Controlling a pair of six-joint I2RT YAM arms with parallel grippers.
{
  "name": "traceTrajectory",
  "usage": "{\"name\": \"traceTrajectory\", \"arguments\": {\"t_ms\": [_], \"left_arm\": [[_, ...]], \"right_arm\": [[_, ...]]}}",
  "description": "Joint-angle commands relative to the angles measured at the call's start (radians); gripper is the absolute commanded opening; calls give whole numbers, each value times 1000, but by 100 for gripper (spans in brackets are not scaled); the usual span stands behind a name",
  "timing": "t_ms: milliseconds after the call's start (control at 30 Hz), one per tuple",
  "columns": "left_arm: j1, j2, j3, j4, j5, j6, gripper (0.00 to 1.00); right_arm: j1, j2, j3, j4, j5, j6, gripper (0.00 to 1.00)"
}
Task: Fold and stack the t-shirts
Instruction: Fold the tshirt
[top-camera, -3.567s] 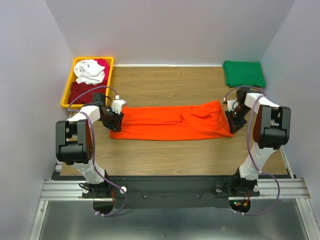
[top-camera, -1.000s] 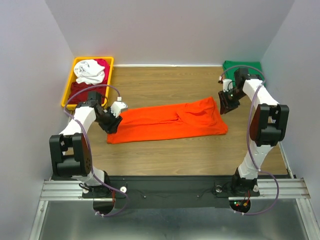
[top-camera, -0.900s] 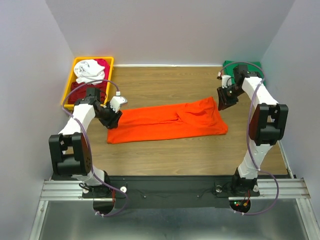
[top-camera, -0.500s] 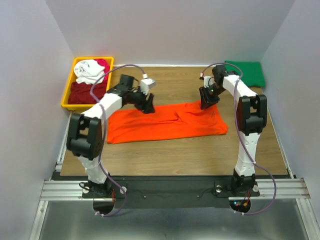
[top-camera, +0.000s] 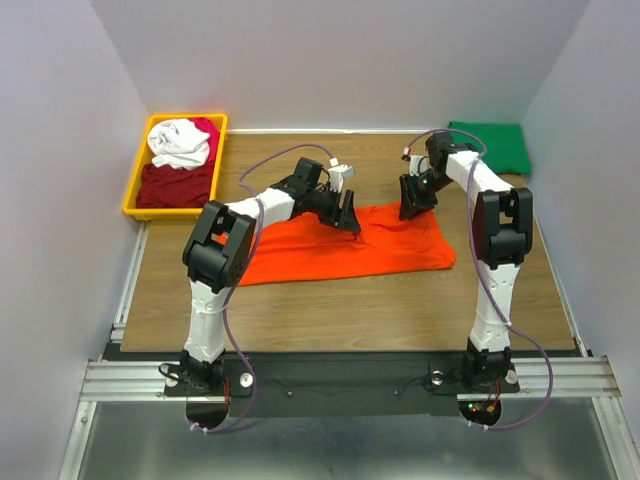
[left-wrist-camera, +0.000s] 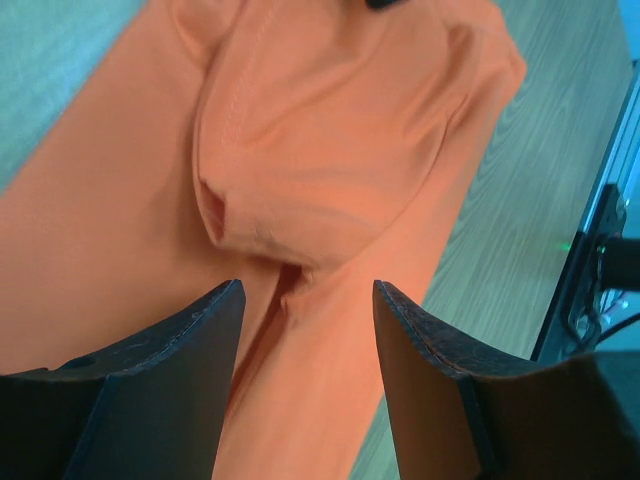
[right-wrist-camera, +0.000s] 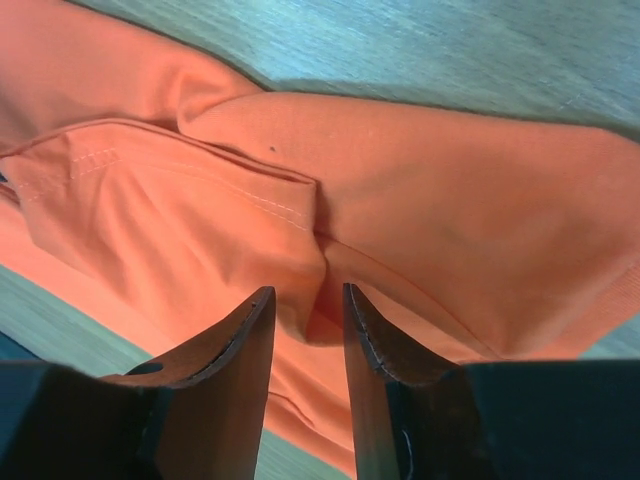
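Observation:
The bright orange t-shirt (top-camera: 390, 250) lies spread in a long strip across the middle of the table. My left gripper (top-camera: 352, 218) hangs open over the strip's far edge near its centre. In the left wrist view its jaws (left-wrist-camera: 308, 290) stand wide apart above a rounded fold of orange cloth (left-wrist-camera: 330, 150), with nothing between them. My right gripper (top-camera: 410, 205) is at the shirt's far right part. Its jaws (right-wrist-camera: 305, 295) stand a narrow gap apart over a stitched fold (right-wrist-camera: 450, 200) and hold nothing. A dark green t-shirt (top-camera: 492, 147) lies folded at the back right corner.
A yellow bin (top-camera: 170, 211) at the back left holds a white shirt (top-camera: 180, 142), a dark red one (top-camera: 175, 185) and a magenta one (top-camera: 207, 128). Bare wooden table (top-camera: 330, 320) runs in front of the orange shirt. Grey walls close three sides.
My left gripper has swung from the shirt's left end rightward along its far edge to the centre. My right gripper came in from the right end and is still moving slowly.

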Motion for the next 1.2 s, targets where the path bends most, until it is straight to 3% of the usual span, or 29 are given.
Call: {"name": "traceTrajectory", "arguments": {"t_ms": [0,267,367,467,500,567,800,1167], "left_arm": [[-4,29,73,77,35,-77,62],[-6,103,143,83,35,-102,52],[-6,116,165,86,32,-102,40],[-6,116,174,89,40,-109,21],[-6,114,172,89,45,-109,11],[-3,96,160,100,43,-103,1],[9,20,77,149,28,-91,0],[19,-73,1,165,6,-36,0]], "right_arm": [[-2,17,39,16,-37,20,38],[-2,41,57,18,-43,30,32],[-4,38,64,19,-39,33,25],[-2,25,68,24,-43,34,18],[-2,15,71,22,-43,37,16],[-2,2,76,24,-45,34,14],[-2,-28,85,27,-68,37,1],[-2,-67,74,71,-97,39,1]]}}
